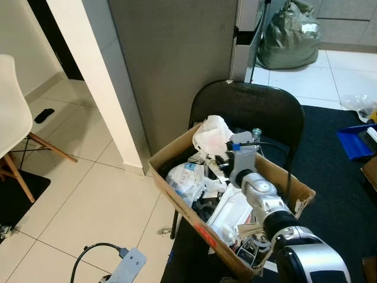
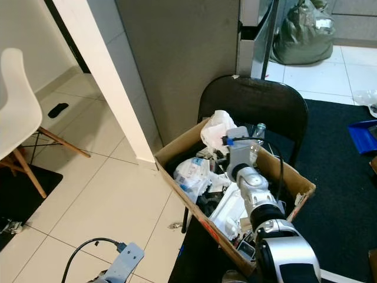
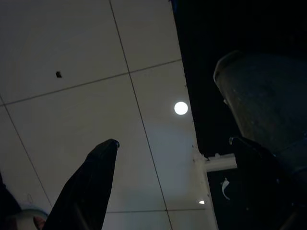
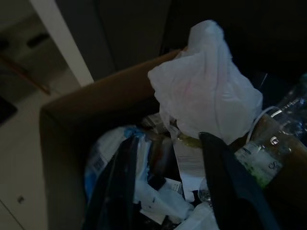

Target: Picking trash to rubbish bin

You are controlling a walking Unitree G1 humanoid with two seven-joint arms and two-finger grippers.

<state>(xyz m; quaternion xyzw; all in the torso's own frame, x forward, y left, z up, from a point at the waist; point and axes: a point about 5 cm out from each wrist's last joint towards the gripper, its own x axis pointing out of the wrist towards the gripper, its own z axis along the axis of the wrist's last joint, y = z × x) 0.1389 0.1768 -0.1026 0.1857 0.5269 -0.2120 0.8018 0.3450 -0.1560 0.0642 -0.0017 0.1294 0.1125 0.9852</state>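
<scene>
A cardboard box (image 1: 172,148) stuffed with trash rests on the seat of a black chair (image 1: 247,106). A crumpled white plastic bag (image 1: 212,134) tops the pile at the far side, with wrappers and papers (image 1: 188,177) around it. My right gripper (image 1: 219,162) points about level above the things in the box just in front of the bag. In the right wrist view its fingers (image 4: 120,182) stand open over the papers, and the bag (image 4: 206,96) lies just beyond the tips, with nothing held. My left gripper (image 3: 173,142) hangs open low over pale floor tiles.
A white chair (image 1: 12,118) stands at the left, a white pillar (image 1: 94,76) and a grey wall behind the box. A green rubbish sack (image 1: 288,35) lies at the back, a blue dustpan (image 1: 356,140) on the black mat (image 1: 336,183) to the right.
</scene>
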